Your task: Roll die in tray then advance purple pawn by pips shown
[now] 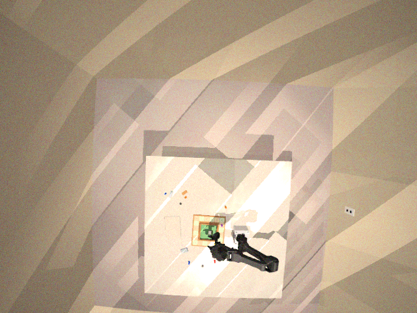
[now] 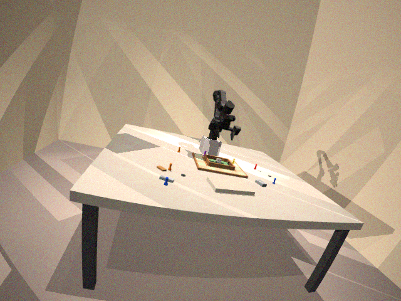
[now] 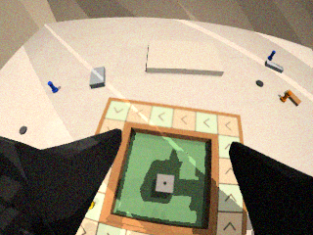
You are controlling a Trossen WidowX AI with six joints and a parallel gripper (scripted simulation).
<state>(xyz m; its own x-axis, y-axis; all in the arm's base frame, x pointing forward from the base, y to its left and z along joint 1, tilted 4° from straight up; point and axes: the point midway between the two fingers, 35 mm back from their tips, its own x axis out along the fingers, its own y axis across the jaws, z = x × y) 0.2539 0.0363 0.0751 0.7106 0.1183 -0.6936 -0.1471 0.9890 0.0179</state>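
My gripper [image 3: 176, 141] is open and empty, above the board and tray. The white die [image 1: 210, 232] [image 2: 218, 160] [image 3: 164, 183] lies on the tray's green floor, seen between and beyond the fingers, with one pip on its top. The brown-walled tray [image 2: 220, 166] [image 3: 214, 162] is in the middle of the arrow board [image 1: 195, 242] [image 2: 200, 164] [image 3: 185, 118]. The purple pawn [image 1: 221, 225] [image 2: 205, 152] stands on the board's track, on the robot base side; it is not visible in the wrist view.
A yellow pawn [image 2: 233, 160] [image 3: 91, 205] stands on the track. A red pawn [image 1: 214, 261] [image 2: 255, 166] and an orange pawn [image 1: 225, 207] [image 2: 178, 149] stand off the board. A pale slab [image 2: 234, 190] [image 3: 183, 59], blue pawns and small blocks lie beyond it.
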